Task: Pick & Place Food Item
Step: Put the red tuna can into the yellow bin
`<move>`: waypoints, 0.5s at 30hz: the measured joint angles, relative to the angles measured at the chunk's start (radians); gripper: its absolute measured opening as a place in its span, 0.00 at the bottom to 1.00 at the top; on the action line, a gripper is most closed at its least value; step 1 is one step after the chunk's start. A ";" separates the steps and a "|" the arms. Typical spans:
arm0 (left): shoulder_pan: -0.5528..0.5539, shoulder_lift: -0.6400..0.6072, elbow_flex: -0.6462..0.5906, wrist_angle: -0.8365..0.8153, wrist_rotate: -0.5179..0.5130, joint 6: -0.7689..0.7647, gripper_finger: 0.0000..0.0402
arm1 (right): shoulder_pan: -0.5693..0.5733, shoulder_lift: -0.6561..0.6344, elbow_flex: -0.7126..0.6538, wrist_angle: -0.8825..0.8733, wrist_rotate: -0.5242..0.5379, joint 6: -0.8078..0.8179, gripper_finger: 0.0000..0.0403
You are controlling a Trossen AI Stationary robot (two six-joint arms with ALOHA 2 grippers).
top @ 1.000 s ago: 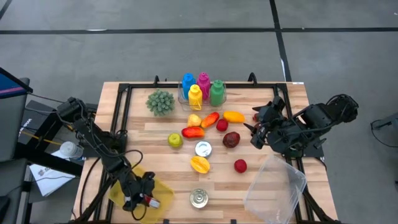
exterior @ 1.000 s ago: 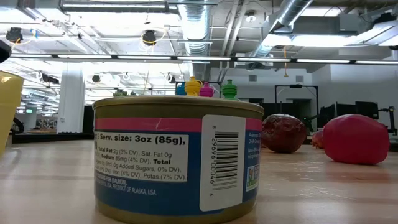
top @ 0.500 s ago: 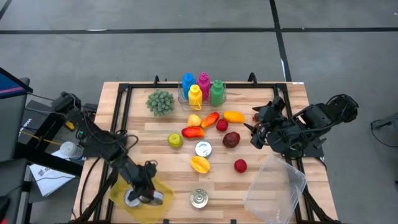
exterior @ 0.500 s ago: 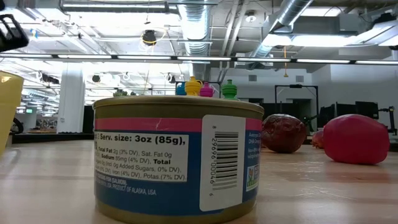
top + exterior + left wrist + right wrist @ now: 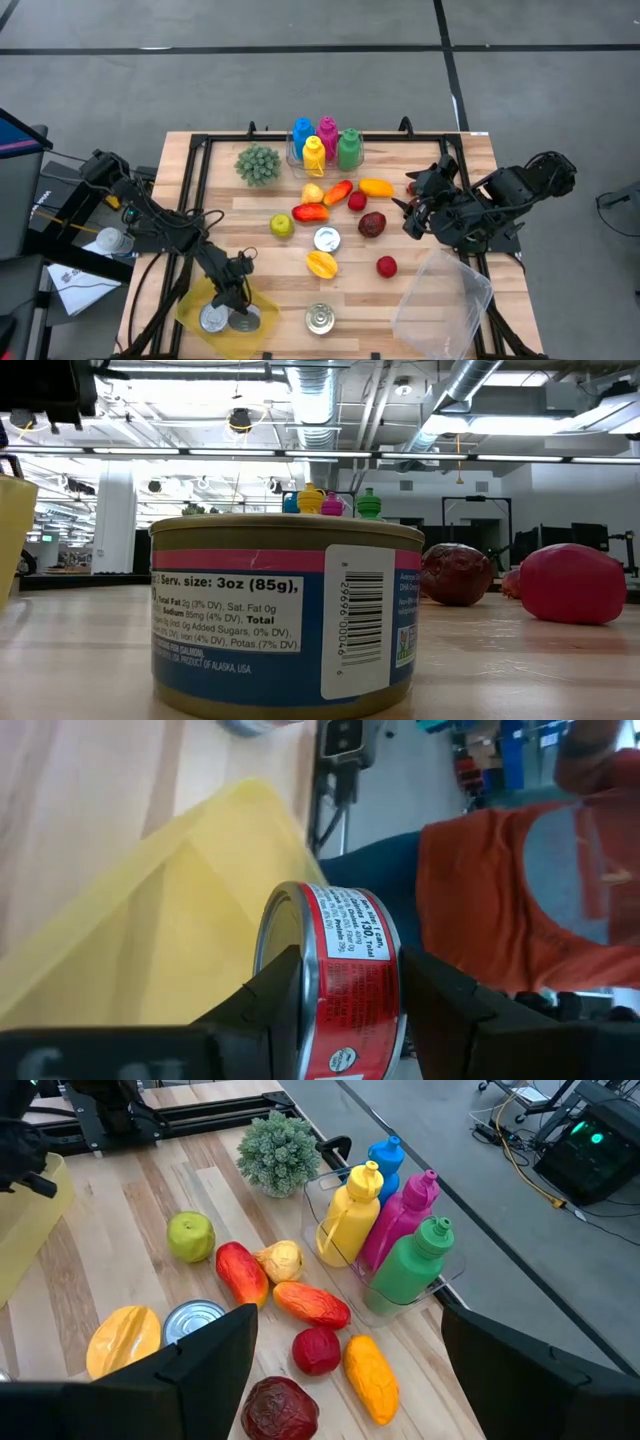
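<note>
The can nearest the low camera, a blue-labelled can (image 5: 285,615) with a pink band, reads "Serv. size: 3oz (85g)", with a nutrition list, a barcode and "PRODUCT OF ALASKA, USA". The red-labelled can (image 5: 340,978) seen past the left arm's fingers carries the words "can" and "130" in small print; the rest is too small for me to read.

That red-labelled can sits between the two fingers of the left claw (image 5: 236,296), which is closed partway on it, over the yellow bin (image 5: 192,305) at the worktop's (image 5: 260,215) front-left corner. Two silver can tops show in the bin from above. A person in an orange top (image 5: 520,890) stands beyond the worktop's edge in the left wrist view.

A clear rack (image 5: 325,155) at the back holds four squeeze bottles: blue bottle (image 5: 303,130), pink bottle (image 5: 327,131), yellow bottle (image 5: 314,152) and green bottle (image 5: 349,147). A clear plastic tub (image 5: 440,300) lies at the front right; I see nothing in it.

Loose on the boards are a green spiky plant (image 5: 259,164), a green apple (image 5: 282,226), red and orange peppers (image 5: 325,200), a dark red beet (image 5: 372,224), an orange half-fruit (image 5: 321,264), a small red fruit (image 5: 386,266) and an upright silver-topped tin (image 5: 327,239).

The right claw (image 5: 412,212) waits at the right edge, fingers spread wide and empty.
</note>
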 joint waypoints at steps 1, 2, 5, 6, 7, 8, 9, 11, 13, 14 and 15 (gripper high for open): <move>0.000 0.004 -0.005 0.000 0.001 0.000 0.32 | 0.000 0.000 0.000 0.000 0.000 0.000 0.77; 0.000 0.006 -0.010 -0.001 0.006 0.000 0.32 | 0.000 0.000 0.000 0.000 0.000 0.000 0.77; -0.010 0.008 -0.016 0.006 0.033 -0.011 0.32 | 0.001 0.000 0.000 0.000 0.000 0.000 0.77; -0.013 0.008 -0.016 0.008 0.036 -0.014 0.32 | 0.001 0.000 0.000 0.000 0.000 0.000 0.77; -0.016 0.009 -0.016 0.011 0.036 -0.015 0.32 | 0.001 0.000 0.000 0.000 0.000 0.000 0.77; -0.018 0.009 -0.016 0.011 0.037 -0.014 0.32 | 0.001 0.000 0.000 0.000 0.000 0.000 0.77; -0.018 0.009 -0.017 0.009 0.036 -0.012 0.32 | 0.001 0.000 0.000 0.000 0.000 0.000 0.77; -0.018 0.010 -0.016 0.005 0.022 -0.010 0.32 | 0.001 0.000 0.000 0.000 0.000 0.000 0.77; -0.016 0.013 -0.016 0.002 0.010 0.002 0.32 | 0.001 0.000 0.000 0.000 0.000 0.000 0.77; -0.015 0.013 -0.016 0.001 0.005 0.003 0.32 | 0.001 0.000 0.000 0.000 0.000 0.000 0.77; -0.015 0.013 -0.016 0.000 0.003 0.004 0.32 | 0.001 0.000 0.000 0.000 0.000 0.000 0.77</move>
